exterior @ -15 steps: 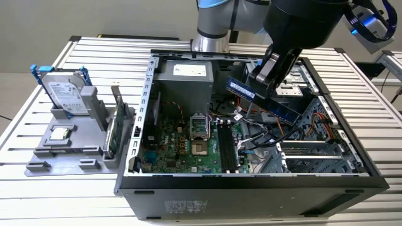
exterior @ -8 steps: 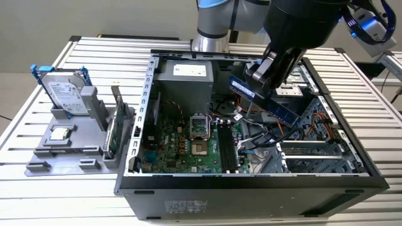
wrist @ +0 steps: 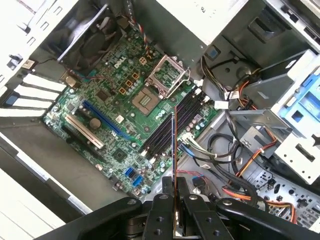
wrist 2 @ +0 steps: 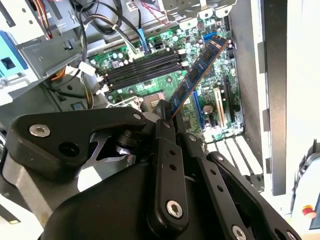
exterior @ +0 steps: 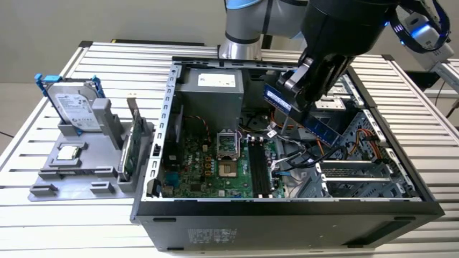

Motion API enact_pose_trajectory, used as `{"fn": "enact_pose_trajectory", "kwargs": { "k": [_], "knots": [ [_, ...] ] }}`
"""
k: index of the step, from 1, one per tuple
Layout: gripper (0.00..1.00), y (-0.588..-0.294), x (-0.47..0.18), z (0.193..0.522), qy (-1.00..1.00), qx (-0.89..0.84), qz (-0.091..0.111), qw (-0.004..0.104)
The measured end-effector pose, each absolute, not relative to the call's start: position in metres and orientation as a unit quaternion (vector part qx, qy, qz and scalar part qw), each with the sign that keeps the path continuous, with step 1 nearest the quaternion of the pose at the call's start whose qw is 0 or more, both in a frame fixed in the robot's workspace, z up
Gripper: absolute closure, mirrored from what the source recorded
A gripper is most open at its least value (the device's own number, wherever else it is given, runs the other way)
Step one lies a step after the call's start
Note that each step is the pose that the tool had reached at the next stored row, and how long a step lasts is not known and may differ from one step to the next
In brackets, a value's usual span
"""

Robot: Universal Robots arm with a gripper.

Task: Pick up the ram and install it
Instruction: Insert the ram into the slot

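Observation:
My gripper (exterior: 300, 102) is shut on the ram (exterior: 323, 131), a long thin blue stick held tilted in the air above the open computer case (exterior: 169, 107). The second wrist view shows the ram (wrist 2: 197, 75) reaching out from my gripper (wrist 2: 166, 120) over the green motherboard (wrist 2: 220, 85). Seen edge-on in the first wrist view, the ram (wrist: 174, 150) rises from my gripper (wrist: 174, 197) and lines up roughly along the black memory slots (wrist: 162, 131). Those slots (exterior: 259, 166) lie well below the stick, apart from it.
A grey holder (exterior: 79, 174) at the exterior view's left carries a silver hard drive (exterior: 75, 107) with blue rails and a green expansion card (exterior: 133, 145). Loose cables (exterior: 301, 156) and a drive cage (exterior: 358, 172) crowd the case beside the slots.

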State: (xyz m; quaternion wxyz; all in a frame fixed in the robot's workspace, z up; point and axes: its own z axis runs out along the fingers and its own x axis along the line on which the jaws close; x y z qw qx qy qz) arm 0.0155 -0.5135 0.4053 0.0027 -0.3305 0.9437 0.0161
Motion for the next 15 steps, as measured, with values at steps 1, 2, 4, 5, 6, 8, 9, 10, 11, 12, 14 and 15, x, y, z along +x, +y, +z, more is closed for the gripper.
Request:
{"fn": "enact_pose_trajectory", "kwargs": {
  "k": [1,2,4,5,6,8,9,10,11,12,14,15],
  "knots": [
    [1.0,-0.5135,0.0155,0.4053,0.945,-0.325,0.016,0.003],
    [1.0,-0.5135,0.0155,0.4053,0.947,-0.32,0.016,0.003],
    [1.0,-0.5135,0.0156,0.4053,0.95,-0.31,0.016,0.003],
    [1.0,-0.5135,0.0156,0.4053,0.952,-0.306,0.016,0.003],
    [1.0,-0.5135,0.0155,0.4053,0.954,-0.301,0.016,0.003],
    [1.0,-0.5135,0.0155,0.4053,0.957,-0.291,0.016,0.003],
    [1.0,-0.5135,0.0156,0.4053,0.958,-0.286,0.016,0.003],
    [1.0,-0.5135,0.0155,0.4053,0.96,-0.281,0.016,0.003],
    [1.0,-0.5135,0.0156,0.4053,0.961,-0.276,0.016,0.004],
    [1.0,-0.5135,0.0156,0.4053,0.963,-0.271,0.016,0.004],
    [1.0,-0.5135,0.0155,0.4053,0.965,-0.26,0.016,0.004],
    [1.0,-0.5135,0.0155,0.4053,0.967,-0.255,0.016,0.004]
  ]
}}
